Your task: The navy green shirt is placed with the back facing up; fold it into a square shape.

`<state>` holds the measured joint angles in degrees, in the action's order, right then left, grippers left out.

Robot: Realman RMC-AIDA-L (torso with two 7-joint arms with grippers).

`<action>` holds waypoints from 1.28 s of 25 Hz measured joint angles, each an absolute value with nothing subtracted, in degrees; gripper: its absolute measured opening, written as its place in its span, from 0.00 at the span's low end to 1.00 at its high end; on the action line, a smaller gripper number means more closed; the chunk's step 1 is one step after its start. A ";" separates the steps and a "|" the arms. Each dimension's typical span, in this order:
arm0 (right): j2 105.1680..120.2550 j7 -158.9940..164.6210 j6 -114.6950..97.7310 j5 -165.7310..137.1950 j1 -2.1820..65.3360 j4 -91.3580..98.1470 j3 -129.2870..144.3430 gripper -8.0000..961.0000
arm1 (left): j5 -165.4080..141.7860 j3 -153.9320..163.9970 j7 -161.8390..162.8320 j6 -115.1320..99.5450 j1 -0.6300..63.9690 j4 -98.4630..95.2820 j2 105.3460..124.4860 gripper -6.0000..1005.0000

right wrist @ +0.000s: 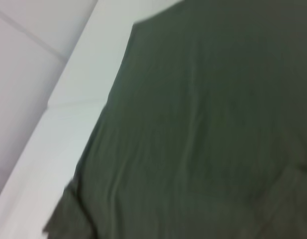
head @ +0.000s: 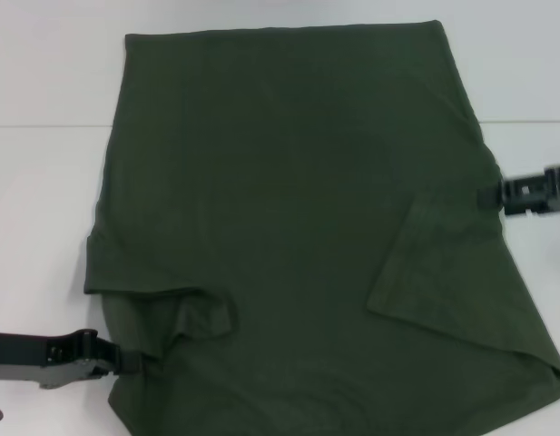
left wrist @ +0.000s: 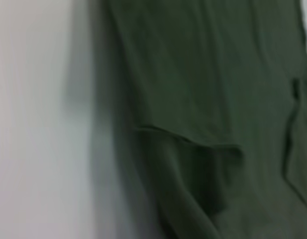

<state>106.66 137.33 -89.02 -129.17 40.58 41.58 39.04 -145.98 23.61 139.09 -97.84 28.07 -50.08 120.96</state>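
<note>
We see a white table [head: 44,209] filling the head view, and on it the navy green shirt [head: 289,209], plain side up, covering most of the surface from twelve o'clock down to six. Its far hem runs straight along the top, while the near edge spreads wider toward five o'clock and runs out of the picture there. In the left wrist view the shirt [left wrist: 208,99] lies beside a bare strip of the table [left wrist: 34,119]; in the right wrist view the shirt [right wrist: 208,124] takes up most of the picture, with the table's edge [right wrist: 68,99] beside it.

Next in size are the two sleeves, both folded inward onto the body of the shirt. The right sleeve [head: 434,263] lies as a flat triangular flap at about four o'clock. The left sleeve [head: 193,313] sits at about seven o'clock, bunched and rumpled with a lifted fold.

Smallest are the tools. The left gripper [head: 125,361] reaches in from eight o'clock and touches the shirt's edge just under the bunched sleeve; its fingers are nearly shut. The right gripper [head: 486,196] comes in from three o'clock, meeting the shirt's right edge above the flap; we cannot tell how its fingers stand.
</note>
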 joint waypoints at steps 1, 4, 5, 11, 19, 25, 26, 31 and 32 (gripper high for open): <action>106.51 136.89 -90.05 -129.91 40.24 41.60 39.16 0.80 | -145.36 23.43 138.51 -98.50 28.06 -50.08 120.89 0.06; 106.14 136.92 -92.43 -133.99 39.11 42.63 39.11 0.80 | -142.37 22.88 136.96 -101.02 27.95 -50.22 120.45 0.03; 106.05 137.05 -93.17 -135.62 38.59 43.26 39.01 0.80 | -142.37 22.88 136.96 -101.02 27.95 -50.22 120.45 0.03; 105.91 136.85 -96.05 -142.64 36.09 46.03 39.14 0.80 | -141.90 21.95 136.80 -99.81 29.01 -49.91 119.70 0.03; 107.81 133.26 -95.90 -147.34 35.37 45.81 39.33 0.80 | -141.83 21.81 137.08 -98.55 30.14 -49.57 119.40 0.03; 109.35 131.54 -95.33 -148.18 35.05 45.58 39.63 0.80 | -141.46 21.81 137.35 -98.38 30.16 -49.57 119.36 0.03; 109.48 131.53 -95.27 -148.19 34.94 45.57 39.93 0.80 | -141.44 21.81 137.40 -98.37 30.14 -49.57 119.34 0.03; 109.70 131.53 -95.04 -148.23 34.52 45.45 40.79 0.80 | -141.35 21.79 137.59 -98.29 30.17 -49.56 119.24 0.03; 109.72 131.53 -95.03 -148.24 34.43 45.41 40.79 0.79 | -141.34 21.79 137.63 -98.20 30.22 -49.57 119.22 0.03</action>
